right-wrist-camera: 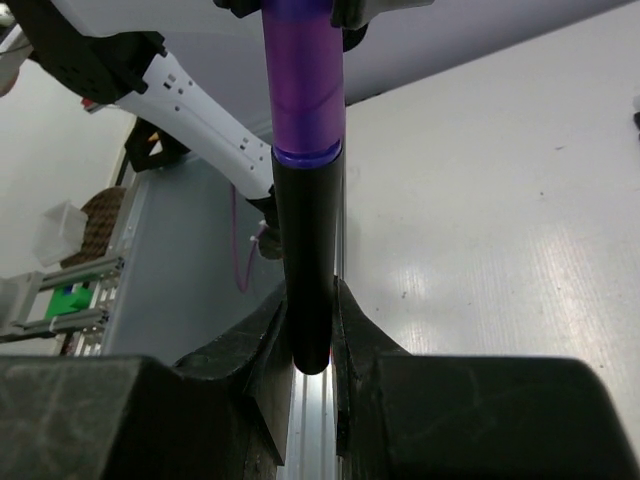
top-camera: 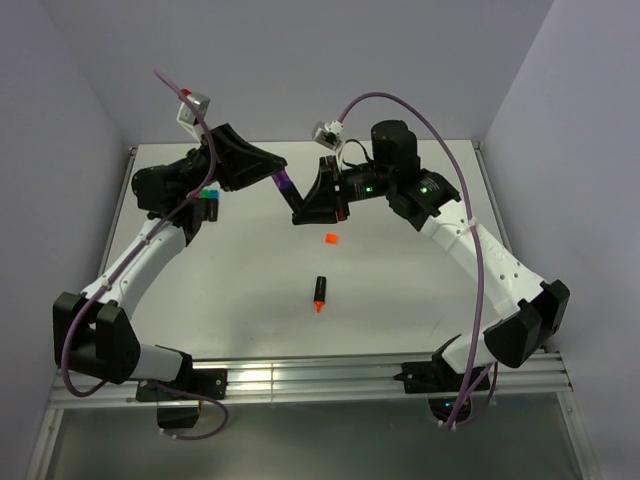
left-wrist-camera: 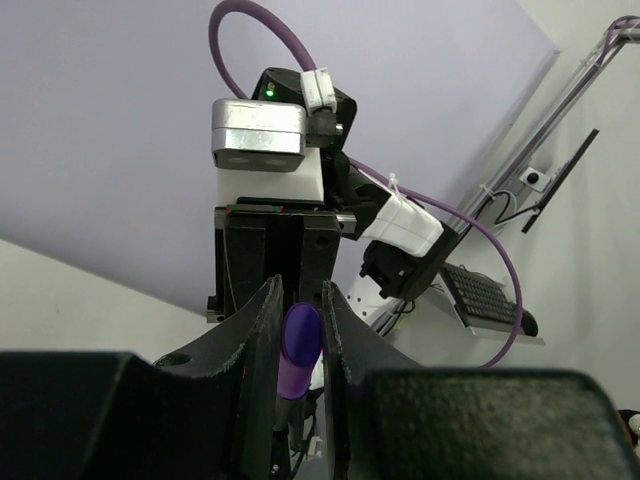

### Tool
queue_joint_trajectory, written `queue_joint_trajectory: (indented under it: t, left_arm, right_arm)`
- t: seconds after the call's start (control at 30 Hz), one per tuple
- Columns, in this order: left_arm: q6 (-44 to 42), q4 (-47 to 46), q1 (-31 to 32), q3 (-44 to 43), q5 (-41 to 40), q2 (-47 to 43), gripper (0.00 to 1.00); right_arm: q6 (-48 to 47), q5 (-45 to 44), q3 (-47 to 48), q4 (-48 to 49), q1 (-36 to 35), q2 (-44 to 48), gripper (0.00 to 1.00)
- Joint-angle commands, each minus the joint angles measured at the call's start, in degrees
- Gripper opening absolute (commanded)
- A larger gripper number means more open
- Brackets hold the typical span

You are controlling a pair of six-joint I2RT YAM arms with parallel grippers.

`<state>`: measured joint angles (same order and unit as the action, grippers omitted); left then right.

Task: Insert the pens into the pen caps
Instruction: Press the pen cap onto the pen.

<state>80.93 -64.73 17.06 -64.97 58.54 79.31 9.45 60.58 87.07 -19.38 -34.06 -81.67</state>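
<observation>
Left gripper (left-wrist-camera: 300,322) pinching purple plastic cap (right-wrist-camera: 303,80), right gripper (right-wrist-camera: 310,340) clamping black-barrelled pen (right-wrist-camera: 308,260), apparently mating; orange-tipped black pen (top-camera: 320,291) and small orange cap (top-camera: 331,238) lying unjoined mid-frame.

The overhead camera looks down on the whole table (top-camera: 400,300); both wrist cameras, close-up, share the purple-capped pen (right-wrist-camera: 305,200).

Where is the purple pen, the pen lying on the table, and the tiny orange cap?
purple pen (right-wrist-camera: 308,270): right wrist view, middle of its black barrel.
pen on the table (top-camera: 320,291): top external view, its black barrel.
orange cap (top-camera: 331,239): top external view, its middle.
</observation>
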Motion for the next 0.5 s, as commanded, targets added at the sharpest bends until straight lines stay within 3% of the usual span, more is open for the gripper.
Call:
queue_joint_trajectory:
  t: [0.0, 0.23, 0.47]
  left_arm:
    - [2.7, -6.4, 2.5, 2.7, 5.4, -1.3, 0.0]
    - [5.6, -10.7, 4.6, 6.5, 4.4, -2.1, 0.0]
    - [4.9, -8.6, 7.7, 9.7, 3.9, -2.9, 0.0]
  right_arm:
    - [1.0, 2.2, 5.3, 6.5, 0.3, -0.2, 0.0]
    - [2.7, 3.4, 7.0, 7.7, 0.6, -0.7, 0.0]
    - [3.4, 1.3, 10.2, 8.2, 0.7, -1.9, 0.0]
